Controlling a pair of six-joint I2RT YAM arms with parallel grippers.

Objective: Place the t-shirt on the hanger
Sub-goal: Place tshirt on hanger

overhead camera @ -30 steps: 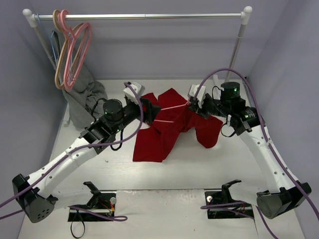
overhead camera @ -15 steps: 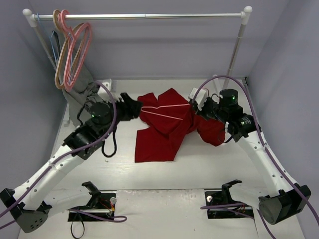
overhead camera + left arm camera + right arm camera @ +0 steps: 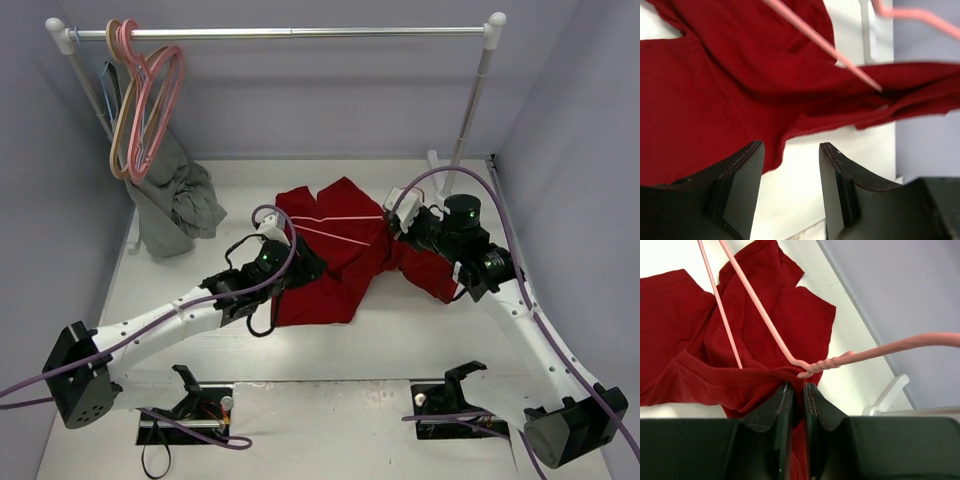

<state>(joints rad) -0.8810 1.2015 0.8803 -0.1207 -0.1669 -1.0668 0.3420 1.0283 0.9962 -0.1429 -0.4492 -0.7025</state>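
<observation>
T-shirt (image 3: 330,275) one, hanger (image 3: 827,363) across it one

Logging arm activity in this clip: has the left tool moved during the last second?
Yes. Measured against the clothes rail, the left tool has gone down the top view, away from the rail, and now sits at the t-shirt's lower left edge.

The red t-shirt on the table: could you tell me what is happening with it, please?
Two robot arms are fitting the red short-sleeved cloth t-shirt onto the thin light-pink wire hanger. The shirt lies crumpled on the white table, the hanger across it with its wires running under a fold. The right claw is shut on red cloth just below the hanger's twisted neck. The left claw is open at the shirt's edge, gripping nothing.
</observation>
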